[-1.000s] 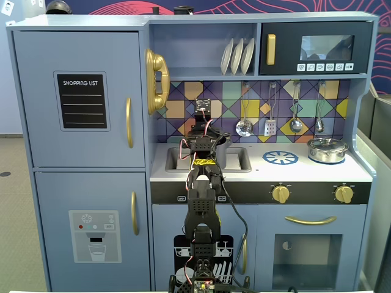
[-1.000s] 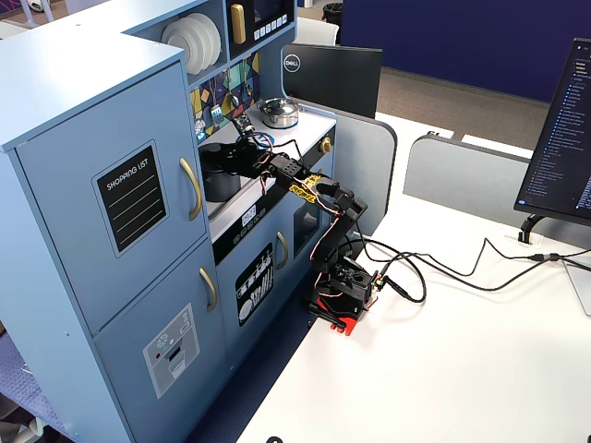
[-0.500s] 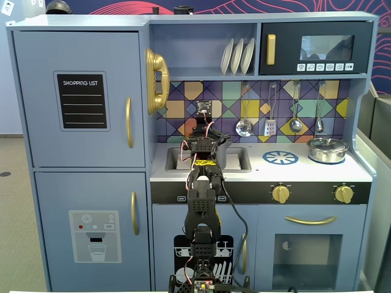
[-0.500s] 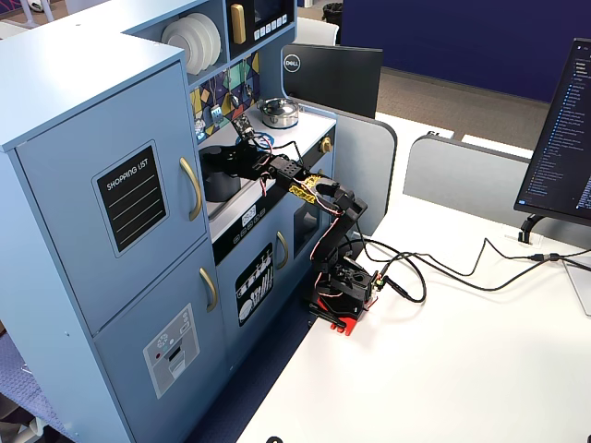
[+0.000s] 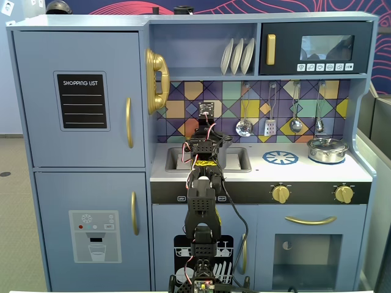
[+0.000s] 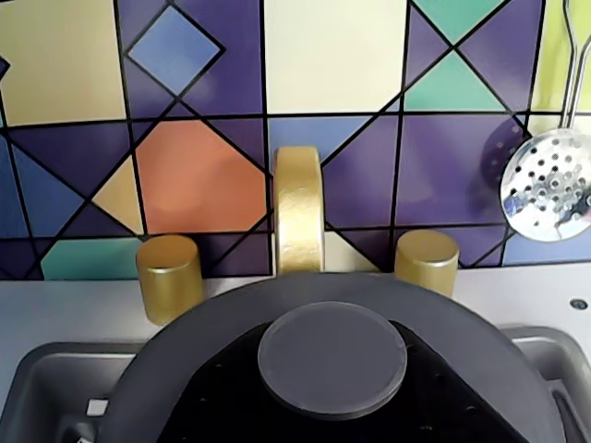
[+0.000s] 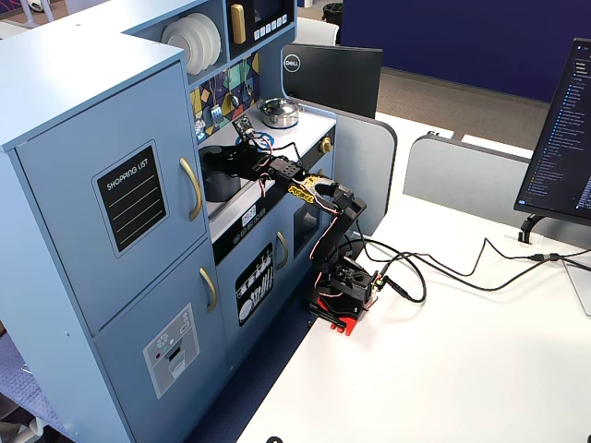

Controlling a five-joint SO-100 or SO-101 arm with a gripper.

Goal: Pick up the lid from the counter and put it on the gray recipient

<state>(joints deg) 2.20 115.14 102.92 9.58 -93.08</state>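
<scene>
In the wrist view the matte dark gray lid (image 6: 231, 332) fills the bottom of the picture, its round central knob (image 6: 332, 360) facing the camera. My gripper (image 6: 332, 325) shows as black jaws on both sides of the knob, shut on it. In a fixed view the lid (image 7: 220, 150) is at the top of the gray pot (image 7: 220, 185), which stands in the sink; I cannot tell if it rests on the rim or hovers just above it. In the other fixed view my arm (image 5: 204, 146) hides most of the pot and the lid.
The gold faucet (image 6: 298, 208) and two gold taps (image 6: 169, 275) stand just behind the lid. The sink (image 6: 55, 378) lies below. A shiny silver pot with a metal lid (image 5: 327, 149) sits at the right, by the blue-and-white burner disc (image 5: 280, 158). Utensils (image 5: 244, 127) hang on the backsplash.
</scene>
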